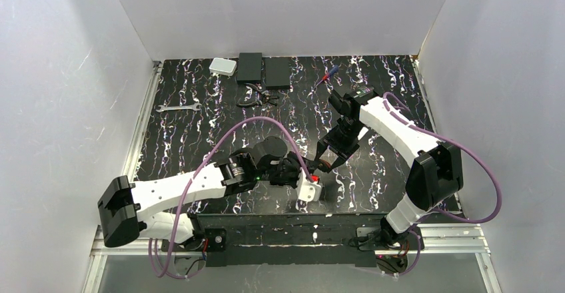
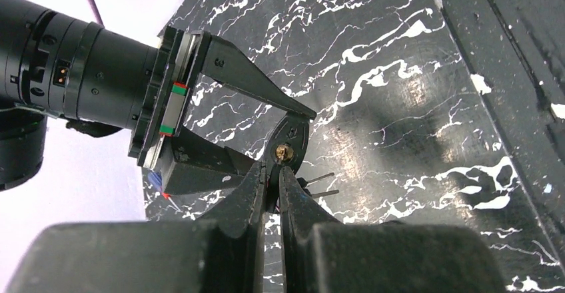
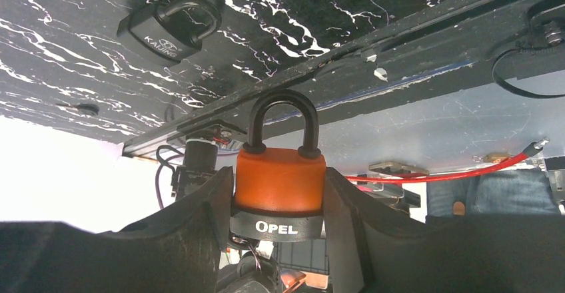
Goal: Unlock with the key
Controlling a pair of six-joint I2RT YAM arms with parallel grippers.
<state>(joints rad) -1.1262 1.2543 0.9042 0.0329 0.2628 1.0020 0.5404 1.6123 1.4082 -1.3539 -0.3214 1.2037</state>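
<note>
Right jaws are clamping the orange padlock [image 3: 280, 180], left jaws are pinching the key [image 1: 313, 179] at its base; a black padlock [image 3: 170, 30] is lying on the desk [image 3: 333, 13].

Both my arms are in over the black marbled table [image 1: 186, 140]. My left gripper [image 1: 304, 172] comes in from the left, my right gripper [image 1: 328, 160] slants down from the far right, and their tips almost meet near the front edge. A red speck [image 1: 316, 178] shows there, though I can't tell what it is. Along the far edge sit a white box [image 1: 223, 66], black boxes [image 1: 250, 68], pliers [image 1: 256, 97] and a screwdriver [image 1: 328, 74], with a wrench [image 1: 178, 108] off left.
</note>
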